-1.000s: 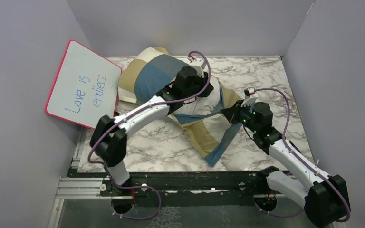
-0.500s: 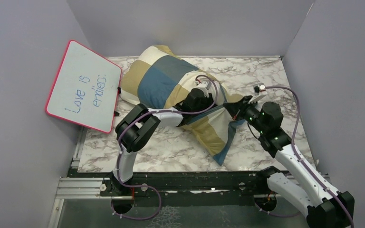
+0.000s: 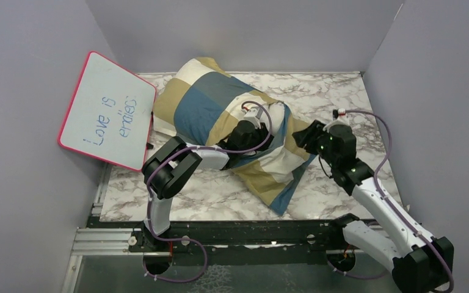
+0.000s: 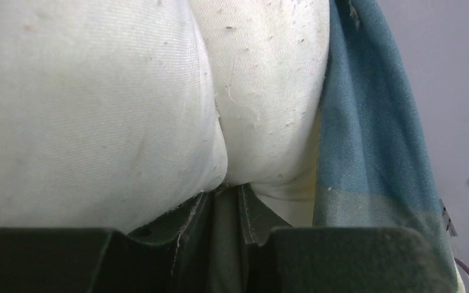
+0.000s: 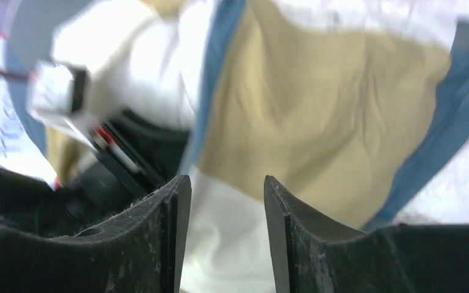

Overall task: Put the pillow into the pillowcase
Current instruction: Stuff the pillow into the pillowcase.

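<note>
Student: Where is the plump white fabric pillow (image 4: 98, 104)?

Tutor: Largely inside the blue, tan and cream checked pillowcase (image 3: 201, 110), toward the back of the marble table (image 3: 354, 91). Left fingers (image 4: 183, 226) pinch its white fabric; right fingers (image 5: 152, 244) stand spread, empty.

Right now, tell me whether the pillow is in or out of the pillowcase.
Mostly in, not fully. The checked pillowcase wraps the bulk, but white pillow shows bare beside its blue edge at the opening.

A pink-rimmed whiteboard (image 3: 107, 110) with blue handwriting leans against the left wall (image 3: 24, 122), beside the marble-patterned table (image 3: 342, 97).
</note>
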`<state>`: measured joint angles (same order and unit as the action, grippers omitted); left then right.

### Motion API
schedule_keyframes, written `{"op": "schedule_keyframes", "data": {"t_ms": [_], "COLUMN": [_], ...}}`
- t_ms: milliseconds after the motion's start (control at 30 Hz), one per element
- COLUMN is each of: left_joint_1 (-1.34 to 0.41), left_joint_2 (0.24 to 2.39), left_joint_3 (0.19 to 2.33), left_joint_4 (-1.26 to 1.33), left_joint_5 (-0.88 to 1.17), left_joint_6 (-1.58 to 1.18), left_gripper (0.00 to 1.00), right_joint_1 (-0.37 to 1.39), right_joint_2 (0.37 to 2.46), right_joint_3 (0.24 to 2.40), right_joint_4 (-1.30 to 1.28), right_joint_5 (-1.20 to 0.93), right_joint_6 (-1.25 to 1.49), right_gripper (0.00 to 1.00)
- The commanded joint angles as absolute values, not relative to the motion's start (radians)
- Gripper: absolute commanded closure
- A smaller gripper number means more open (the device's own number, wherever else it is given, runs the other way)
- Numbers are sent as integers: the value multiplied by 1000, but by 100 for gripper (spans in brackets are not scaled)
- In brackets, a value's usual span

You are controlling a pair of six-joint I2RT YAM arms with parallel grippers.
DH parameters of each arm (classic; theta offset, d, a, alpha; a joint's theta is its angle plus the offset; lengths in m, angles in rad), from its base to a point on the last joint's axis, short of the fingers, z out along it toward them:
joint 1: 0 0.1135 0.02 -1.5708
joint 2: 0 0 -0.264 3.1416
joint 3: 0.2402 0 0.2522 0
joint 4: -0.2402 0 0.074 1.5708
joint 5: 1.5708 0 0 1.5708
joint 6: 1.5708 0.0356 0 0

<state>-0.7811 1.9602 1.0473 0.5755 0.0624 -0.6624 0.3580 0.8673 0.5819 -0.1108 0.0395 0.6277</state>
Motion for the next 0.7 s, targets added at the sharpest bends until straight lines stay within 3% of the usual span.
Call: {"op": "schedule_keyframes", "data": {"t_ms": [0, 367, 533, 567, 633, 667], "left_joint_1": [-760, -772, -790, -791, -793, -793], "left_joint_2": [2032, 2017, 1977, 1977, 1988, 1997], "left_joint_3": [949, 949, 965, 971, 983, 987], "left_joint_4": [334, 358, 357, 357, 357, 357], "left_joint_5": [-1, 37, 39, 38, 40, 39], "left_joint_6": [-685, -702, -704, -705, -706, -706], "left_gripper": [77, 76, 76, 76, 76, 76], "right_joint_1": [353, 353, 353, 354, 353, 353], "right_joint_2": [975, 1311, 1402, 1416, 1437, 1437], "right_joint_3": [744, 959, 945, 945, 974, 987], "right_joint_4": [-191, -118, -76, -61, -68, -76], "right_joint_5": [203, 98, 89, 96, 137, 168], "right_joint_6": [651, 543, 519, 515, 486, 476], "right_gripper": [49, 52, 54, 60, 90, 98]}}
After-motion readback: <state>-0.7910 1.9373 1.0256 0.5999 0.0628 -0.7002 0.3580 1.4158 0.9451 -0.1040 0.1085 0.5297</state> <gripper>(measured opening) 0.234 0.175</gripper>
